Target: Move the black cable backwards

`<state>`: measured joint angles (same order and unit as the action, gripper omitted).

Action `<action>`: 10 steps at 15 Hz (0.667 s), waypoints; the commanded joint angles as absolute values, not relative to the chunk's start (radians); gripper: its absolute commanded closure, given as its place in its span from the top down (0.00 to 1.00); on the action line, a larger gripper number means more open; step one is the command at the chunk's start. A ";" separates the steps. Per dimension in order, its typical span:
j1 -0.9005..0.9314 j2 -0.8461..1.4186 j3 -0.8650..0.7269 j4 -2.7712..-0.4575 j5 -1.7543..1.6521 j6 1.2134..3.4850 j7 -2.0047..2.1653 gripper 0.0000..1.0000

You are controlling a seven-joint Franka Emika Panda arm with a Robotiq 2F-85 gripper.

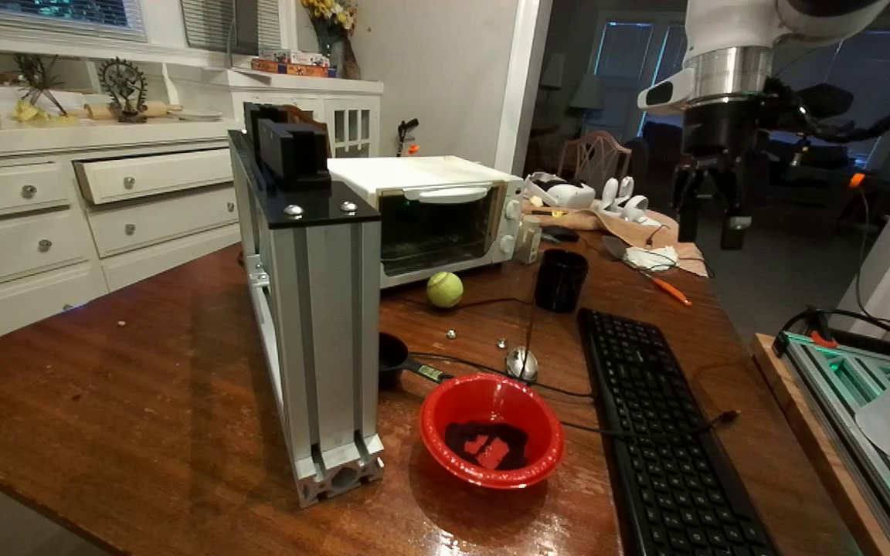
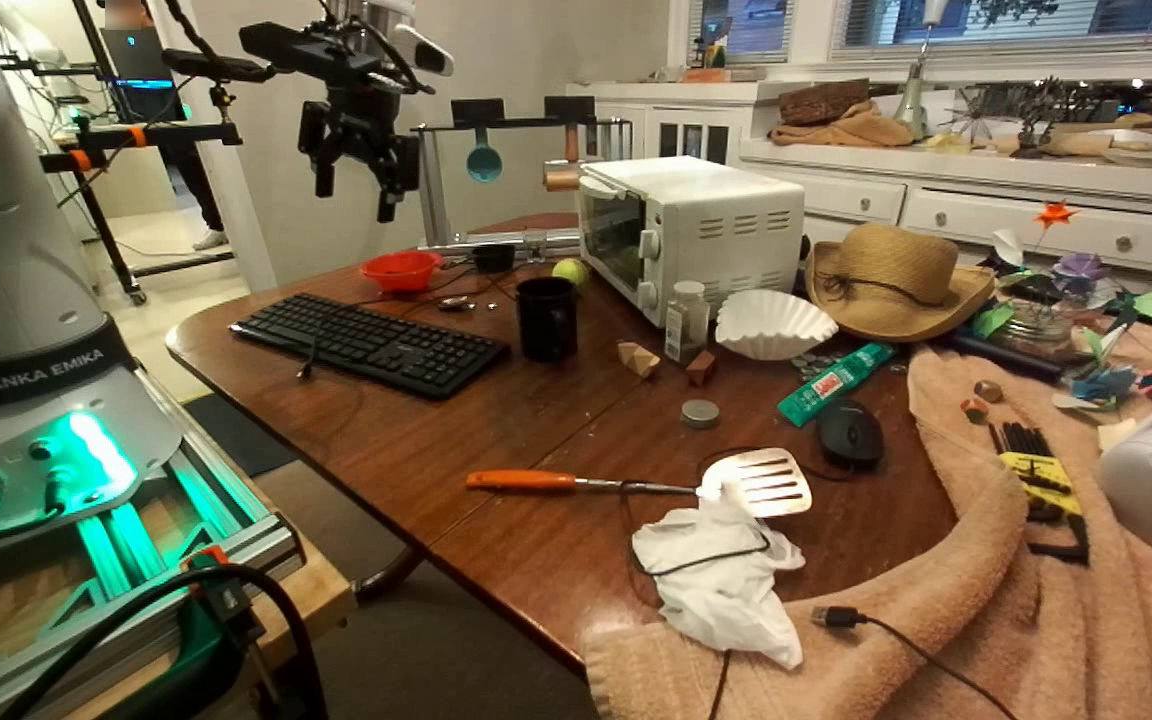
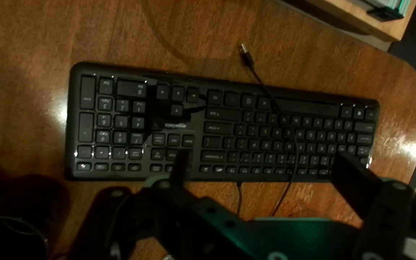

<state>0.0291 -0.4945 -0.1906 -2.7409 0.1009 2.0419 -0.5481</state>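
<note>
The black cable [image 3: 296, 153] lies across the keyboard in the wrist view, its metal plug end resting on the wood past the keyboard's edge. In an exterior view the black cable [image 1: 607, 432] runs from behind the red bowl over the keys to its plug. It also shows as a thin line with a plug near the keyboard's front edge in an exterior view [image 2: 313, 350]. My gripper [image 3: 265, 162] is open and empty, high above the keyboard, with its fingers apart on either side of the cable's line. The gripper shows raised in both exterior views [image 1: 710, 235] [image 2: 356, 205].
The black keyboard [image 1: 661, 417] lies under the cable; its own cord leaves its back edge. A red bowl [image 1: 445, 455], a black mug [image 2: 547, 320], a metal frame [image 1: 329, 324], a tennis ball [image 1: 445, 289] and a white toaster oven [image 2: 726, 230] stand nearby. A spatula [image 2: 521, 482] lies farther off.
</note>
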 commanded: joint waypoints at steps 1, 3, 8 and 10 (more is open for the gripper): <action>0.059 -0.532 -0.184 -2.759 0.123 2.038 -0.595 1.00; 0.088 -0.526 -0.167 -2.757 0.119 2.046 -0.623 1.00; 0.182 -0.452 -0.100 -2.752 0.125 2.033 -0.672 1.00; 0.210 -0.409 -0.070 -2.754 0.119 2.038 -0.677 1.00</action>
